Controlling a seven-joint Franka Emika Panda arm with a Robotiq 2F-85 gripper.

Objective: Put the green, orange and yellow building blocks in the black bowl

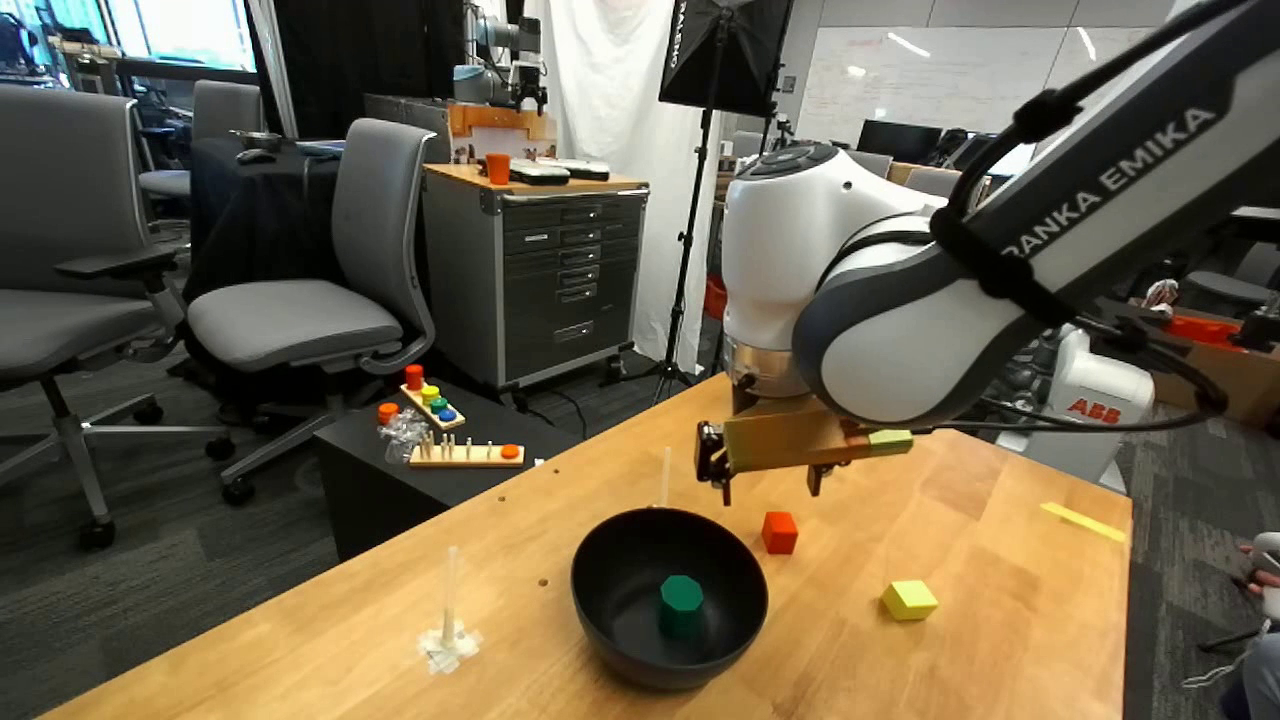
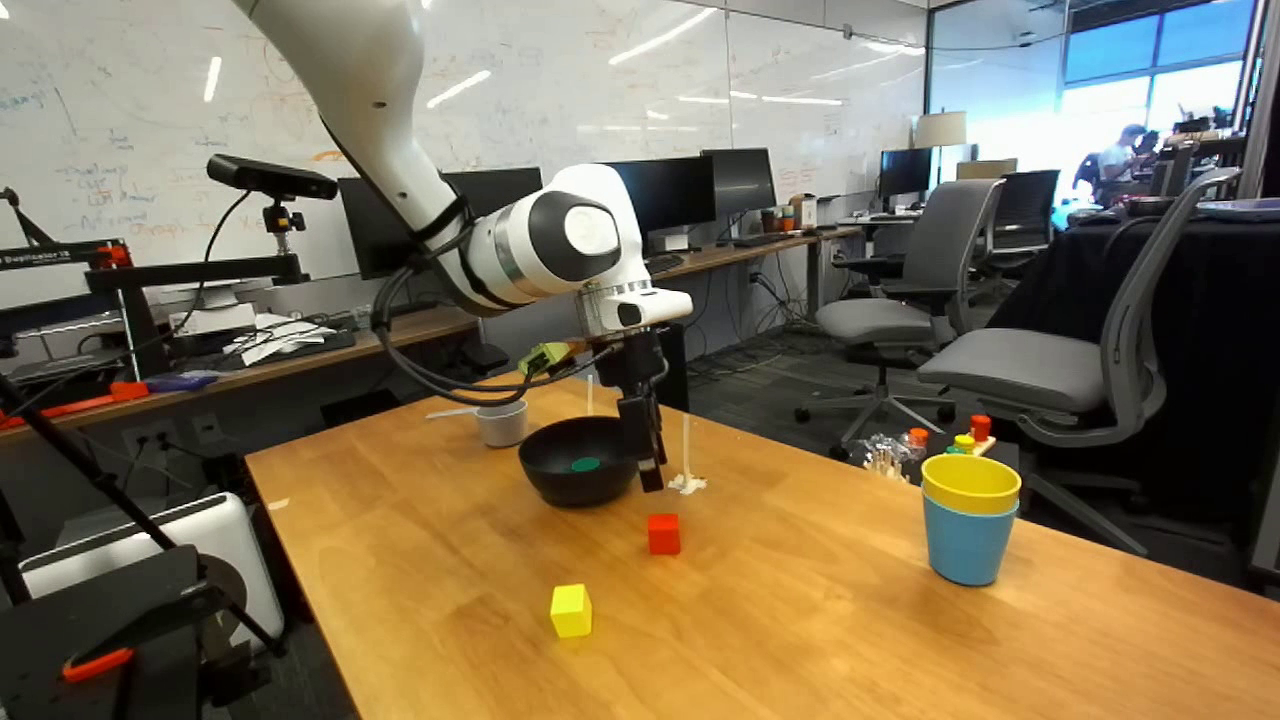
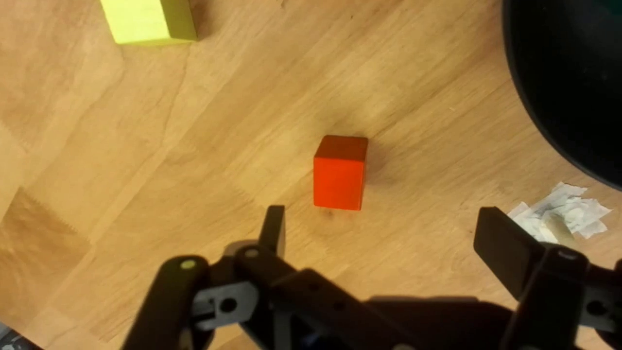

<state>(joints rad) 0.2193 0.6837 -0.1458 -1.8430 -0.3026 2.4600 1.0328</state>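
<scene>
Hovering near, perhaps over, the red block (image 3: 338,181), the gripper (image 3: 381,226) is hanging spread wide; tabletop (image 3: 447,136) is showing between block and bowl rim (image 3: 527,95).

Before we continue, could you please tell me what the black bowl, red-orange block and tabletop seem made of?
The black bowl looks like satin plastic, smooth and dark, though ceramic is possible. The red-orange block seems painted wood, evenly opaque; plastic could fit. The tabletop looks like wood, perhaps lacquered: grain and a faint sheen show.
</scene>
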